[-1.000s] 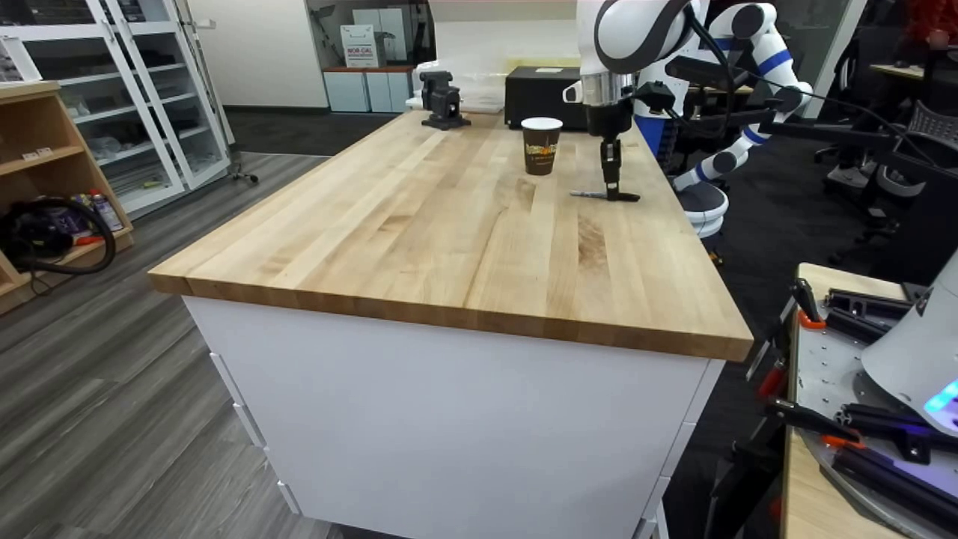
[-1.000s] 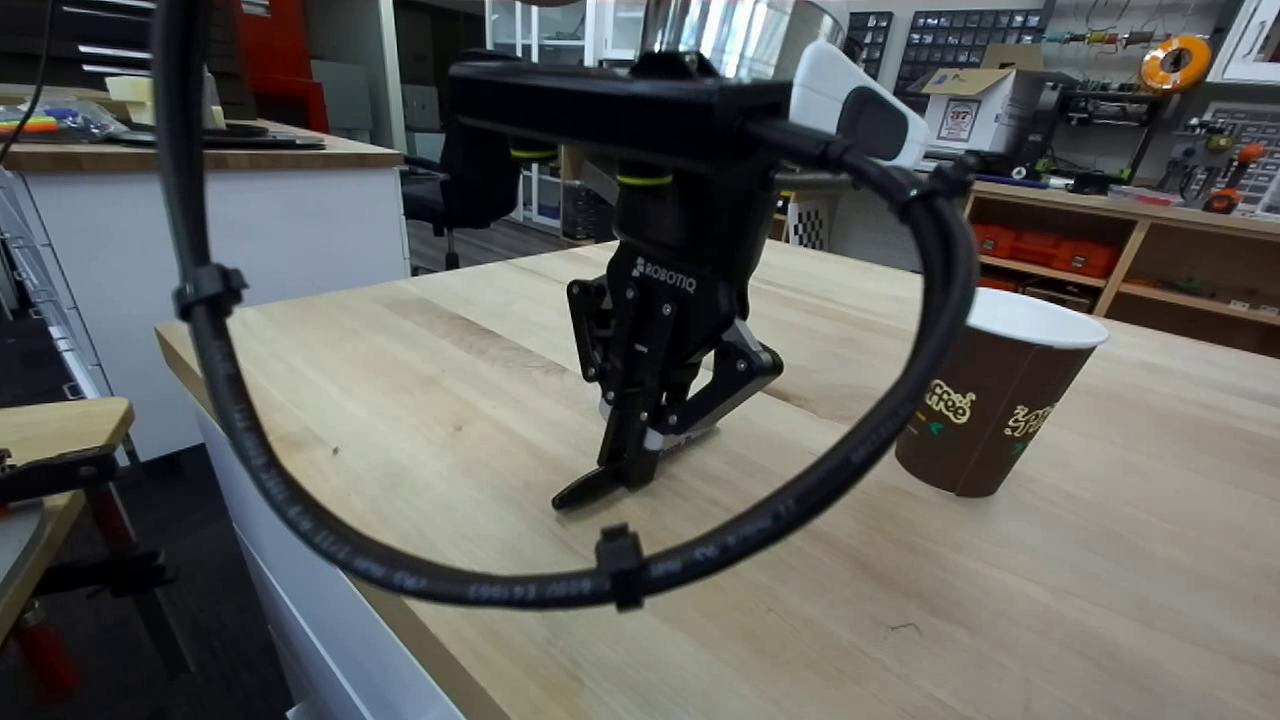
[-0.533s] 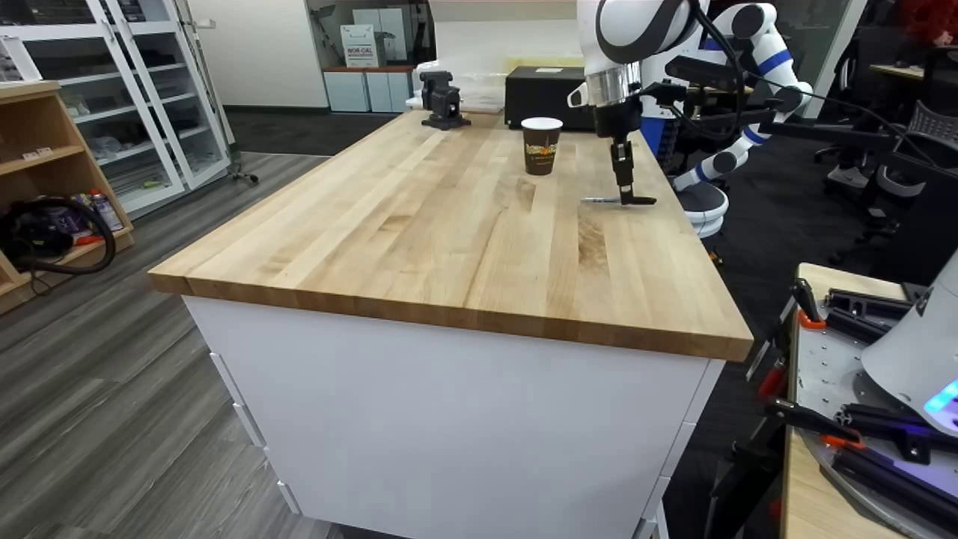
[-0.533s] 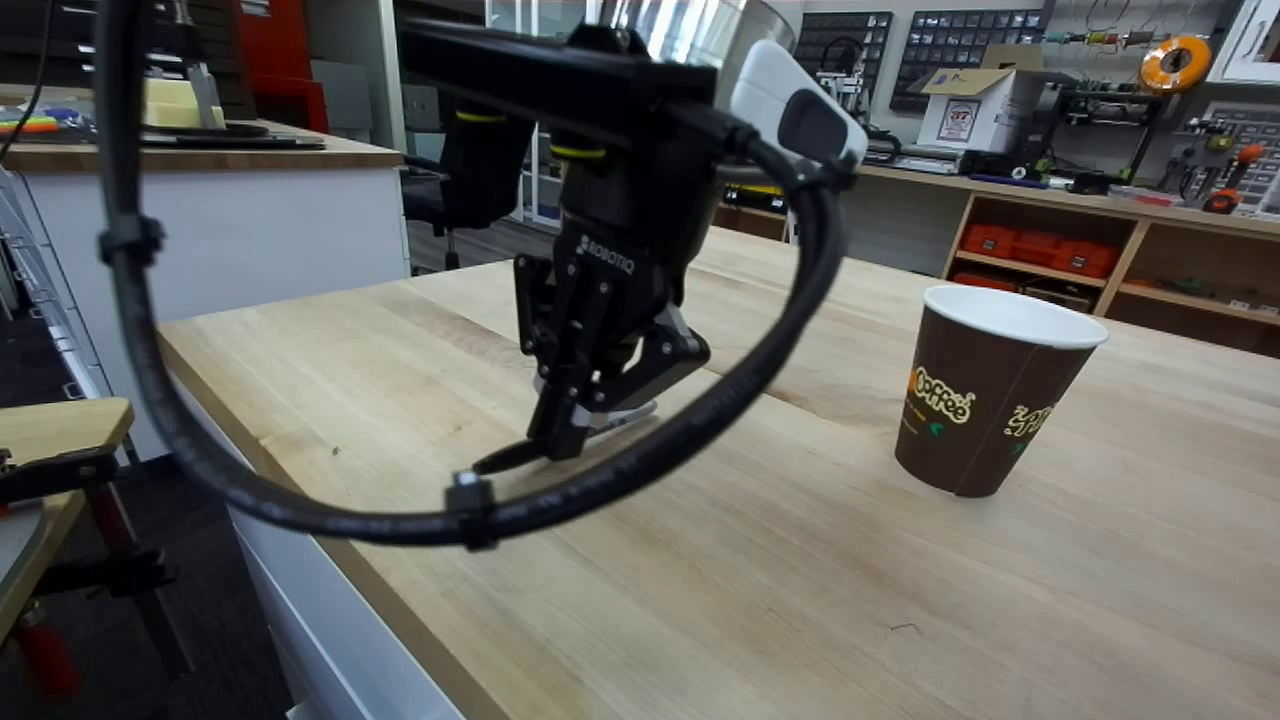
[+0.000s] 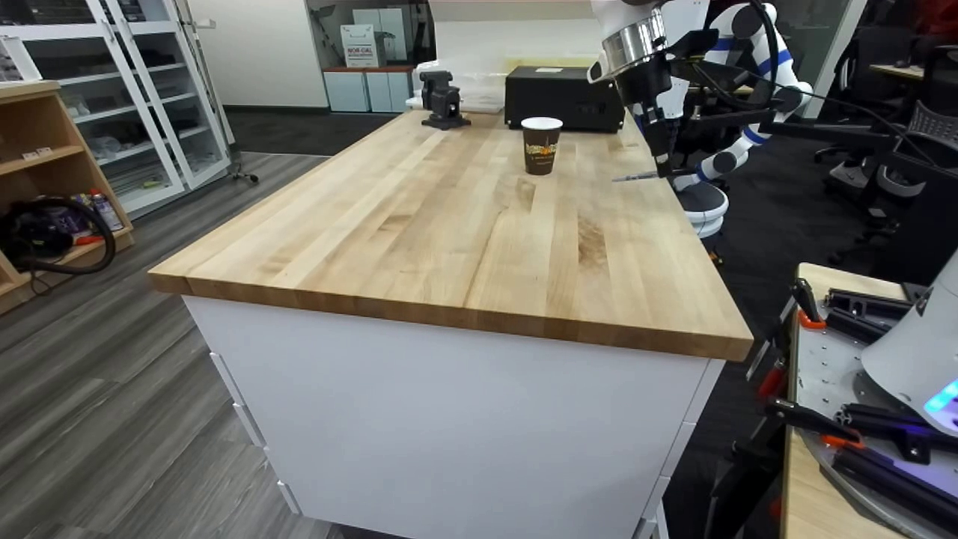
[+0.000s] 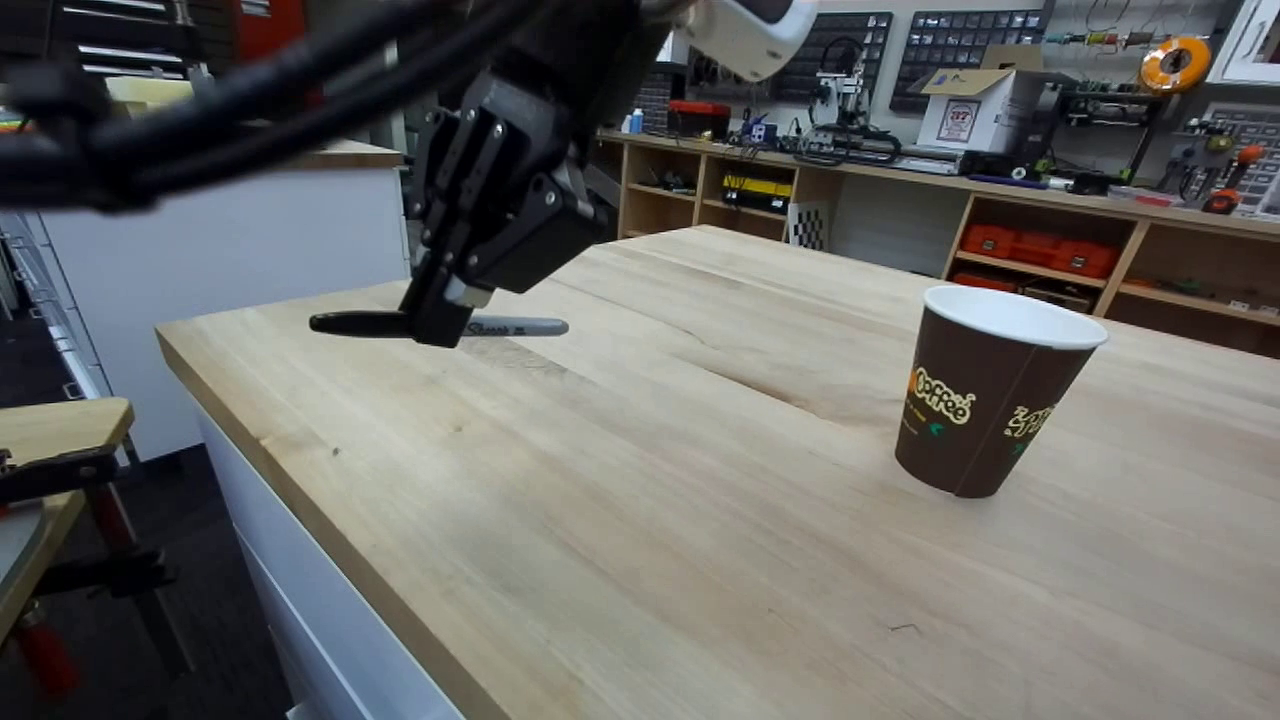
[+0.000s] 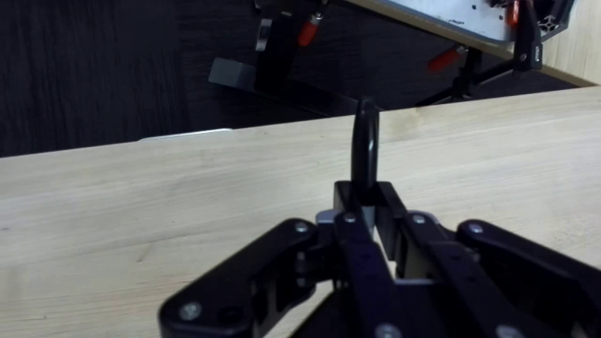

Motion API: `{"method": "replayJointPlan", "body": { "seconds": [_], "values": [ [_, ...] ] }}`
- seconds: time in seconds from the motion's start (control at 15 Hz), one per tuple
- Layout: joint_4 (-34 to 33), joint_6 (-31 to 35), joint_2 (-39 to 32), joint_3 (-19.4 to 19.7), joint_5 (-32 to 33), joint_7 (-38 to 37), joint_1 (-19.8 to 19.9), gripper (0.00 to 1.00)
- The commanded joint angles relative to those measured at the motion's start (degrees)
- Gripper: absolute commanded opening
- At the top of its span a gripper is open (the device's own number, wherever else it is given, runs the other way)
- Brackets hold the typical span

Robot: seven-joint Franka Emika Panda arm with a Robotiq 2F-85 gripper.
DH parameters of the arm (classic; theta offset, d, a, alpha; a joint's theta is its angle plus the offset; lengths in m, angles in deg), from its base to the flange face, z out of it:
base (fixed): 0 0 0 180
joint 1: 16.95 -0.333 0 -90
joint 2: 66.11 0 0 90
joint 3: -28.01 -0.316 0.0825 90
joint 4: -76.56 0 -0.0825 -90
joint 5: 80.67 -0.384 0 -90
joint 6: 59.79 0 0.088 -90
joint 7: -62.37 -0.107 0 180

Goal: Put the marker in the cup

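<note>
Above the table [image 6: 680, 520], near one edge, we have the marker [image 6: 360, 323] grasped in the gripper [image 6: 437, 320]: the jaws are clenched about its middle, its black end and grey end projecting roughly level from opposite sides. The cup [image 6: 995, 395] stands upright on the table, well apart.

We judge the step in hand to be the transfer. We should maintain grip force, travel with the marker higher than the cup's rim, and turn it until one end points down; carried level, it would probably lie across the mouth. We centre it, lower it, and release only when the tip is inside.

We cannot see the gripped part of the marker, nor the cup's floor. The wrist view lacks the cup. In an exterior view, the cable [image 6: 200, 155] is blurred and the gripper's upper end cut off.
</note>
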Motion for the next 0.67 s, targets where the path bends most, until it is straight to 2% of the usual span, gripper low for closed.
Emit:
{"method": "replayJointPlan", "body": {
  "seconds": [0.0,0.33,0.6],
  "values": [
    [-2.94,-1.75,0.85,1.94,0.26,-1.99,0.02,0.07],
    [-8.68,0.27,-0.9,4.19,0.16,-2.03,0.71,0.07],
    [-15.18,-4.06,-2.89,4.67,-2.91,-0.81,1.03,0.07]
  ]
}}
